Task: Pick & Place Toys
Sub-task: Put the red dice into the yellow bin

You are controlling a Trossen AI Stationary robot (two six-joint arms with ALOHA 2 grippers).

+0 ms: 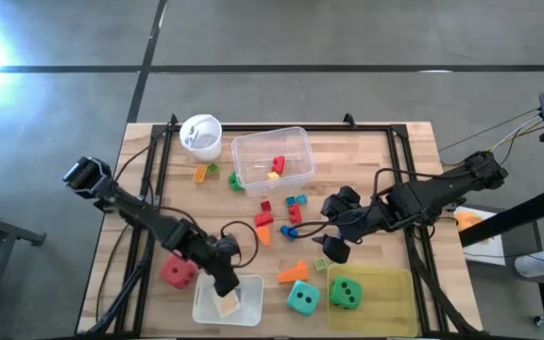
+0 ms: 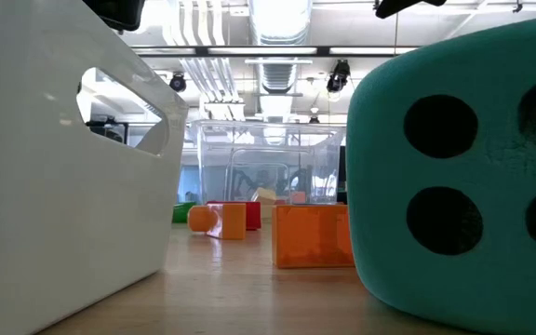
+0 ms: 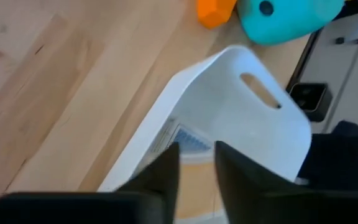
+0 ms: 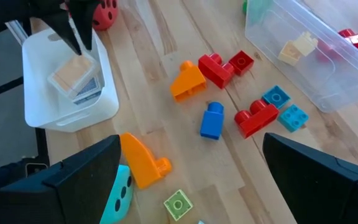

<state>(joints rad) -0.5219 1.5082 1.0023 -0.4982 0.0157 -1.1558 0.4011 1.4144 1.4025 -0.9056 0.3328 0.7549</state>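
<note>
Here your left gripper (image 1: pixel 226 286) hangs over the white bin (image 1: pixel 246 310), fingers pinching a tan tile (image 4: pixel 72 74) as they lower it inside. Your right gripper (image 1: pixel 333 247) waits wide open above scattered blocks (image 4: pixel 238 106).

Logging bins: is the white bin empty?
No. The white bin has a tan square tile inside, still pinched by the left gripper, seen in the right wrist view.

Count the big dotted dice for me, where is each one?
3. Red die sits beside the white bin; teal die lies between that bin and the yellow tray; green die rests in the yellow tray. None looks hidden.
</note>
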